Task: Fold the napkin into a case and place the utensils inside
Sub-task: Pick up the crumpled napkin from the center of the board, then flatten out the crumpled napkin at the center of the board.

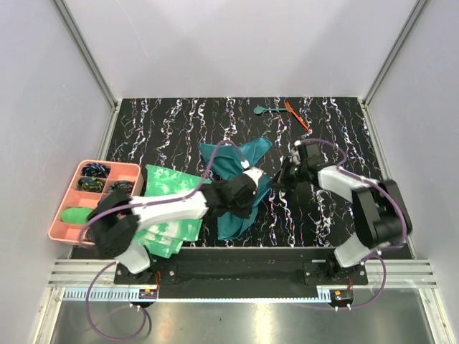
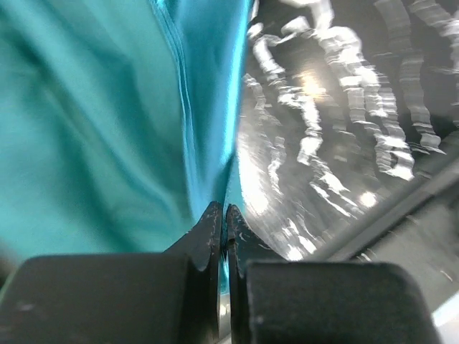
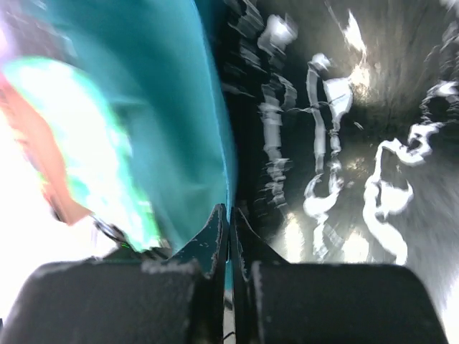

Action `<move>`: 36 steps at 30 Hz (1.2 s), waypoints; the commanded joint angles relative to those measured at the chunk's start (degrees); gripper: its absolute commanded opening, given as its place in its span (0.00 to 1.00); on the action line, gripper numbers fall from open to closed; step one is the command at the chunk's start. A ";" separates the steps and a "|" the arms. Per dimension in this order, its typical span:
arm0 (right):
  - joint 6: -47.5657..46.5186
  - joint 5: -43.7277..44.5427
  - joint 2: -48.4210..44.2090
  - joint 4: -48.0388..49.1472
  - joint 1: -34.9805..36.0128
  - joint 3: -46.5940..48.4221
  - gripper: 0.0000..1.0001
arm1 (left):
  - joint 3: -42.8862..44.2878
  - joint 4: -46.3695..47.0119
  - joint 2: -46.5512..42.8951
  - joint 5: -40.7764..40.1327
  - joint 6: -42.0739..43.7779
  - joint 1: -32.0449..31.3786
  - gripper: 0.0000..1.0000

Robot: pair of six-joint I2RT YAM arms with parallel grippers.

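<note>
The dark teal napkin (image 1: 237, 158) lies bunched on the middle of the black marbled mat, part of it raised between the two arms. No case is in view. My left gripper (image 1: 258, 189) is shut on a napkin edge (image 2: 208, 107); its fingertips (image 2: 212, 218) pinch the cloth. From the right, my right gripper (image 1: 278, 179) is shut on another napkin edge (image 3: 179, 107), with cloth between its fingertips (image 3: 217, 218). The utensils rest apart at the mat's far edge: a teal spoon (image 1: 264, 110) and a thin orange-red stick (image 1: 296, 116).
A pink compartment tray (image 1: 63, 208) with small dark and green items sits at the left edge. Light green tie-dye cloths (image 1: 168, 208) lie between the tray and the napkin, under the left arm. White walls enclose the mat (image 1: 337, 143).
</note>
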 commanded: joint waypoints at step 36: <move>-14.61 47.91 -28.24 -30.41 -11.54 30.16 0.00 | 15.83 -2.06 -14.54 -4.30 5.56 21.18 0.00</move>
